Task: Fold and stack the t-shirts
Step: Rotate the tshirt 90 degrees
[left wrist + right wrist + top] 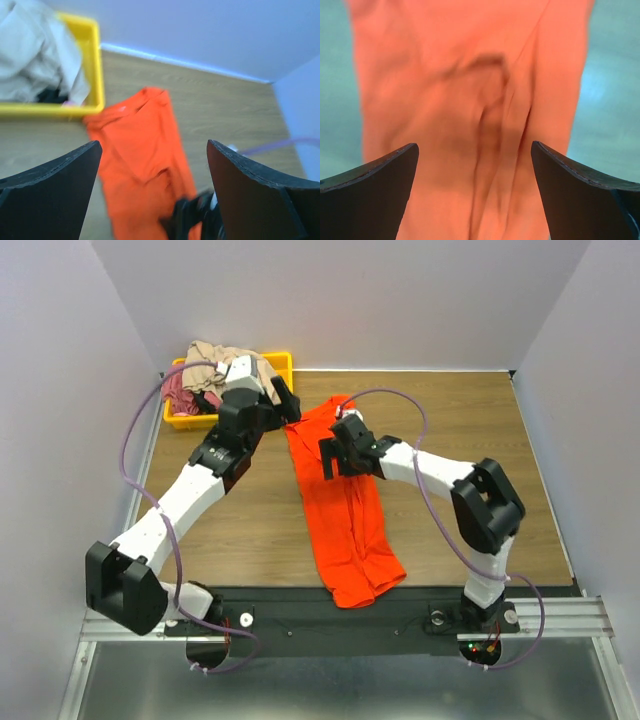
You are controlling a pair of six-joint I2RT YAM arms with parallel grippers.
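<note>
Right tool [473, 145]: jaws wide apart, empty, hovers over middle of orange-red t-shirt [345, 530]. Left tool [152, 145]: jaws wide apart, empty, above shirt's far-left end, near yellow tray [283, 362].

Shirt lies rumpled in long strip, far to near, mid table [480, 430]; far end just beside tray.

Handling, judged: light, limp, not fragile, sags when lifted. Pinch at edges: shoulder corners far, hem corners near.

Count: one orange-red shirt on table; one beige shirt [215, 358], one dusty-pink shirt [178, 395] bunched in tray far left, more underneath cannot tell; one tray; two tools.
</note>
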